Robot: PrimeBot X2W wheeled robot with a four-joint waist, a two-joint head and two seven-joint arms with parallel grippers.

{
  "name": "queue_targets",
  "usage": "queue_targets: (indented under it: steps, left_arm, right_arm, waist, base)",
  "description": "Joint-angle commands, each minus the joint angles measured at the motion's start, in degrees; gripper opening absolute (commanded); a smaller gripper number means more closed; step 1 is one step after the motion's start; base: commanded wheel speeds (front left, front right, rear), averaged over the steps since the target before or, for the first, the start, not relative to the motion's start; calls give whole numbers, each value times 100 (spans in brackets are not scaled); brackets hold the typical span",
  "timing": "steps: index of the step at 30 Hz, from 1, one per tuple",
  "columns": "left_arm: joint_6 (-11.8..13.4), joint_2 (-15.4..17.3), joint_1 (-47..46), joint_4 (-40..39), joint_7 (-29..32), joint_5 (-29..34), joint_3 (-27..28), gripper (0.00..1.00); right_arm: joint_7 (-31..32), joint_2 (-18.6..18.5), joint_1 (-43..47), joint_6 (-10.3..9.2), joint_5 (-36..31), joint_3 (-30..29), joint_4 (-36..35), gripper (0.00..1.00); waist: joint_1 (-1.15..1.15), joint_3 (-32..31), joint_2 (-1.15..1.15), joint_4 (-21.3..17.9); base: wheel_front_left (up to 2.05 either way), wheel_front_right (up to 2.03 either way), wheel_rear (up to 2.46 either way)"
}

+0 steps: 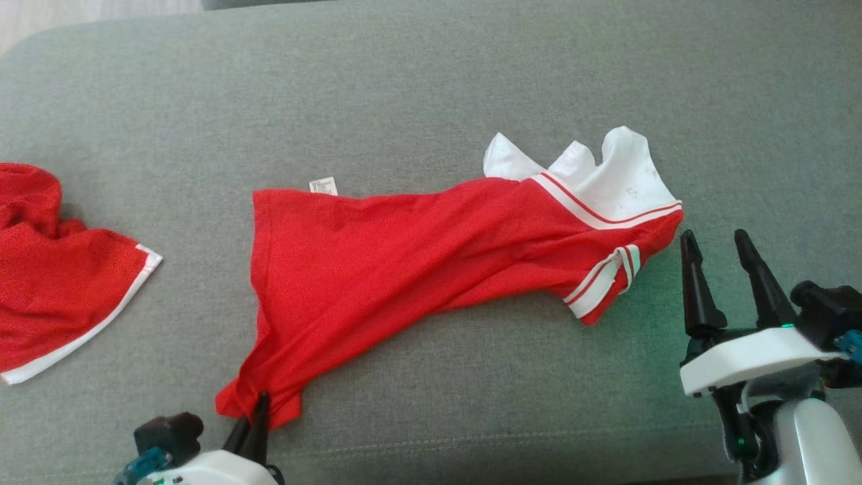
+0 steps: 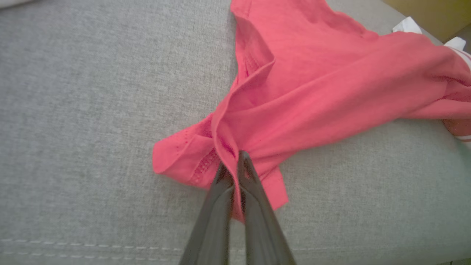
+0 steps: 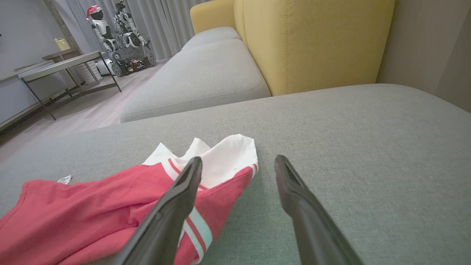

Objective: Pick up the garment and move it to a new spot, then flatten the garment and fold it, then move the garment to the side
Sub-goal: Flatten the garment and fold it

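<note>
A red garment point(image 1: 417, 256) with a white collar and striped trim lies stretched across the grey cushion point(image 1: 431, 87), collar end to the right. My left gripper point(image 1: 259, 404) is shut on the garment's bunched lower hem corner, near the cushion's front edge. The left wrist view shows that pinch closely: the left gripper point(image 2: 235, 162) has a fold of red garment point(image 2: 312, 92) between its closed fingers. My right gripper point(image 1: 715, 244) stands open just right of the sleeve end, holding nothing. In the right wrist view the right gripper point(image 3: 238, 163) is over the garment point(image 3: 92, 209) edge by the collar.
A second red cloth with a white border point(image 1: 60, 276) lies at the cushion's left edge. Beyond the cushion are a yellow sofa back point(image 3: 312, 40), another grey seat point(image 3: 198, 77), a low table point(image 3: 62, 66) and parked robots point(image 3: 117, 33). Bare cushion extends right of the collar.
</note>
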Motion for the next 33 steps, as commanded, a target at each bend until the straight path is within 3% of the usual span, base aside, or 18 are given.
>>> queue_targets:
  steps: [1, 2, 10, 20, 33]
  left_arm:
    - [17, 32, -146, -82, -41, 19, 144, 87]
    - [10, 18, -186, -78, -67, 27, 140, 100]
    - [-49, 73, -668, -342, -464, 246, 271, 100]
    - [67, 554, -1644, -720, -620, 1120, 345, 100]
    - [72, 662, -1791, -740, -510, 1208, 251, 100]
  right_arm:
    - [17, -31, -19, -4, -75, 105, -261, 100]
    - [23, -31, -24, -4, -93, 109, -285, 100]
    - [58, -31, -42, -4, -223, 94, -529, 100]
    - [188, -31, -53, -4, -471, 54, -776, 100]
    - [232, -31, -48, -4, -517, 82, -845, 100]
  waist:
    - [0, -66, 0, 54]
    - [0, -87, 0, 66]
    - [0, -231, 0, 197]
    - [0, -316, 0, 348]
    - [0, -281, 0, 294]
  base:
    - [0, 0, 0]
    - [0, 0, 0]
    - [0, 0, 0]
    - [0, 0, 0]
    - [0, 0, 0]
